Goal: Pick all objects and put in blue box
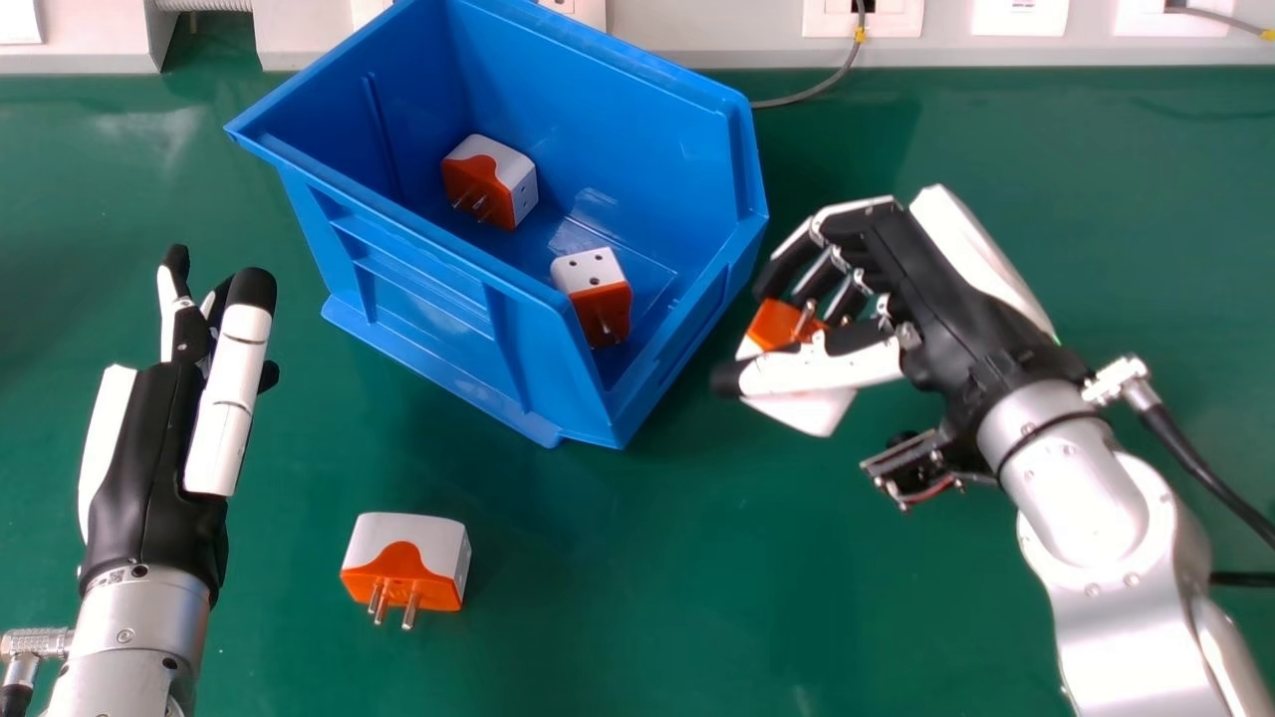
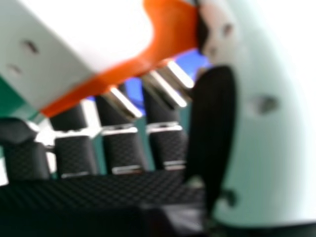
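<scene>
In the head view my right hand (image 1: pixel 936 289) is beside the blue box's right side, shut on an orange and white plug adapter (image 1: pixel 812 408) held between thumb and fingers. In the right hand view that adapter (image 2: pixel 94 29) lies close, its metal pins toward the fingers of my right hand (image 2: pixel 123 150). The blue box (image 1: pixel 418 289) holds two more adapters, one (image 1: pixel 490 181) toward the back and one (image 1: pixel 595 296) near the front corner. Another adapter (image 1: pixel 405 561) rests on the green table in front of the box. My left hand (image 1: pixel 149 448) is open at the left, its fingers pointing forward.
The green table (image 1: pixel 697 597) spreads around the box. Behind it runs a pale wall strip with sockets (image 1: pixel 863 18), and a grey cable (image 1: pixel 827 88) hangs down behind the box. A black cable (image 1: pixel 1195 468) trails by my right wrist.
</scene>
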Motion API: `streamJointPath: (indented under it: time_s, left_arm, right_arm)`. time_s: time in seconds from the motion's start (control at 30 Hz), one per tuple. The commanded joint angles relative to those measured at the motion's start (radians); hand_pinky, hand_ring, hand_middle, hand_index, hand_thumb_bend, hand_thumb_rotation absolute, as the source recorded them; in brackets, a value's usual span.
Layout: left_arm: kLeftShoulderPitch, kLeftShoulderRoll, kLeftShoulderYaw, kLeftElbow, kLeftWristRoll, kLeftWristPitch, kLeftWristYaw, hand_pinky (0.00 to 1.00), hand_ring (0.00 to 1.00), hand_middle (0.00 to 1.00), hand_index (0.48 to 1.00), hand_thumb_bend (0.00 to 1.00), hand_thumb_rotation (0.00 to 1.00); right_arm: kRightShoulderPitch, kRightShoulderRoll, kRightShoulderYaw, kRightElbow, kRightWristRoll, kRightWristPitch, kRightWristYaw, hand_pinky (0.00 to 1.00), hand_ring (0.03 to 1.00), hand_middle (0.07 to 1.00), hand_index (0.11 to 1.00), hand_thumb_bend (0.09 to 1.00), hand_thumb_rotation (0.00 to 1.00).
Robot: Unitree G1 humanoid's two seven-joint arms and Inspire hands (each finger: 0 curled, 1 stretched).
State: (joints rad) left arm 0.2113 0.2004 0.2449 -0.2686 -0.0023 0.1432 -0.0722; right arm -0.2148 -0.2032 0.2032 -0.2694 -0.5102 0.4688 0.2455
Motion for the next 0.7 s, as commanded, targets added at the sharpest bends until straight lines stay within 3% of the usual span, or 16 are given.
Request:
streamJointPath:
  time_s: [0.0,0.23,0.67]
  left_arm:
    - [-0.005,0.009,0.010,-0.017,-0.012,-0.012,-0.005,0.88,0.97,0.97,0.993,0.64,1.00]
    - [-0.005,0.008,0.011,-0.019,-0.010,-0.011,-0.007,0.88,0.97,0.97,0.993,0.64,1.00]
    - [0.001,0.010,0.002,-0.030,0.009,-0.009,-0.002,0.88,0.97,0.97,0.992,0.64,1.00]
  right_arm:
    - [-0.065,0.013,0.002,0.001,0.001,-0.004,-0.024,0.03,0.074,0.141,0.470,0.487,0.14]
    - [-0.177,0.046,0.023,0.082,0.003,-0.006,-0.039,0.03,0.069,0.135,0.470,0.487,0.14]
    - [-0.441,0.101,0.051,0.331,0.025,-0.033,-0.065,0.01,0.057,0.123,0.470,0.487,0.14]
